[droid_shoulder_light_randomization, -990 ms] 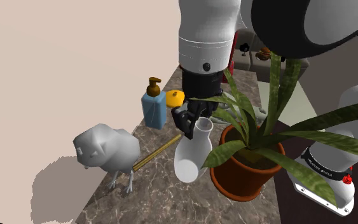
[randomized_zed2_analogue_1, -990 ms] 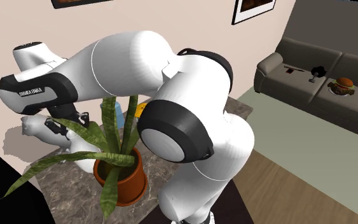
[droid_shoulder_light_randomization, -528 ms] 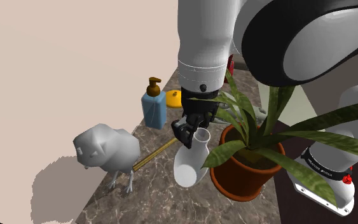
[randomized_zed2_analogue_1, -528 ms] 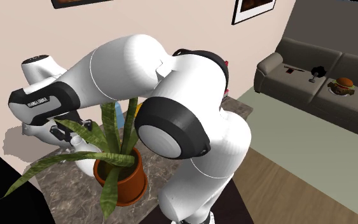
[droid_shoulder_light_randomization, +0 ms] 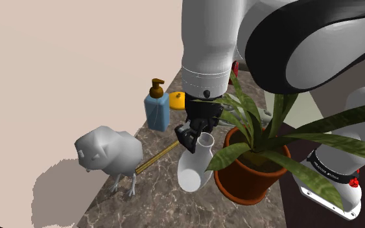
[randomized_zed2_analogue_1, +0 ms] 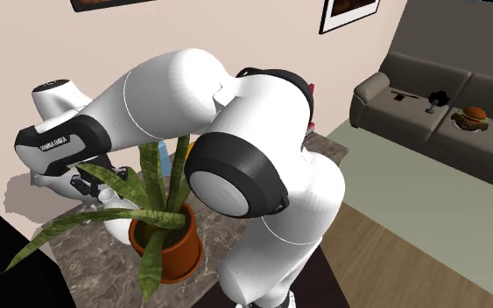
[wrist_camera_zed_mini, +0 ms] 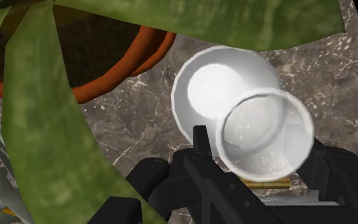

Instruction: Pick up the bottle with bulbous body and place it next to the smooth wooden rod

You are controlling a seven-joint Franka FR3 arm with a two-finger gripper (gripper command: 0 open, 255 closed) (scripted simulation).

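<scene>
Bottle (droid_shoulder_light_randomization: 196,167) first: white and round-bellied, it hangs tilted from my jaws, which pinch its neck just under the flared rim. The wrist view looks down its mouth, with a black finger (wrist_camera_zed_mini: 199,149) on either side. It sits between the rod (droid_shoulder_light_randomization: 156,155) and the pot (droid_shoulder_light_randomization: 239,184), belly low over the counter (droid_shoulder_light_randomization: 168,207); I can't tell whether it touches the marble. To my eye the neck grip makes sense, since the belly looks too wide for the jaws, and the tilt probably comes from that weight hanging off-centre. The rod lies flat, one end under the bird figure (droid_shoulder_light_randomization: 109,152), the other just beside the bottle, so I judge this spot about right for setting down. The arm (droid_shoulder_light_randomization: 207,39) drops nearly vertical, its wrist close against the leaves (droid_shoulder_light_randomization: 317,144), hand aimed at the counter.
</scene>
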